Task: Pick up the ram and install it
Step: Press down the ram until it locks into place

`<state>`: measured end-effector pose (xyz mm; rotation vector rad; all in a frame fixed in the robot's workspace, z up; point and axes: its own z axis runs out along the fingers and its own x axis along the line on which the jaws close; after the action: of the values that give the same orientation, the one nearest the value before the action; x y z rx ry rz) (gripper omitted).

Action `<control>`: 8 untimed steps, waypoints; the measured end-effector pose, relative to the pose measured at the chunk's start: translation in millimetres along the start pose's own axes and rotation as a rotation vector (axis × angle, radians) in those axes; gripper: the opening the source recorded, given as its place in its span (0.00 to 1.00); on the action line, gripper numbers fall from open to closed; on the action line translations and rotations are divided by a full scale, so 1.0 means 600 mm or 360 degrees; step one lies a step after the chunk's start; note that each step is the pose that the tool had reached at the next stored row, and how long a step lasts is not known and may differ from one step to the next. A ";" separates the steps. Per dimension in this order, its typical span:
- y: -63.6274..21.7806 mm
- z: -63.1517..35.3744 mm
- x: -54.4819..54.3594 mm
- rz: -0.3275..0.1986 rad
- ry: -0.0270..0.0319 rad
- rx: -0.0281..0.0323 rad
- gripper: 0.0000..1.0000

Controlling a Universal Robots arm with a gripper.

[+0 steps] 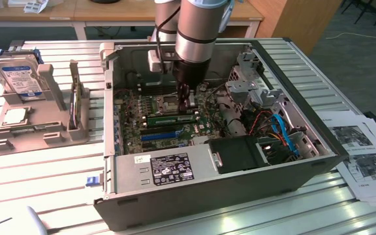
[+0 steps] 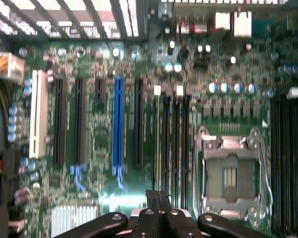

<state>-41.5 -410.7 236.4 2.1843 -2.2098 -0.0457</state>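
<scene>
Green circuit board is what you are looking at inside the open computer case (image 1: 293,169), which is lying on its side on the slatted metal table (image 1: 37,171). Your arm is reaching down into the case, and the gripper (image 1: 191,100) is sitting low over the motherboard (image 1: 175,128) with its fingers (image 2: 158,198) pressed together, nothing showing between them. Just below the fingertips in the exterior view, the ram (image 1: 172,118) is lying seated lengthwise in a slot, a thin green stick running toward the exterior view's left, beside the blue slot (image 1: 158,135). In the wrist view you are seeing the black memory slots (image 2: 171,144) directly past the closed fingertips, next to the processor socket (image 2: 229,173). On the exterior view's left, a hard drive (image 1: 19,78) is standing in a grey holder (image 1: 51,129). Printed sheets (image 1: 364,161) are lying at the exterior view's right.
</scene>
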 end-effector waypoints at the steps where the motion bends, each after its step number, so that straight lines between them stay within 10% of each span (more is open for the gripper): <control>1: 0.008 0.000 0.000 0.0000 0.00000 0.00020 0.10; 8: 0.061 0.003 0.001 0.0000 -0.00001 0.00152 0.10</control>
<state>-78.1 -410.7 236.0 2.1892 -2.2147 -0.0353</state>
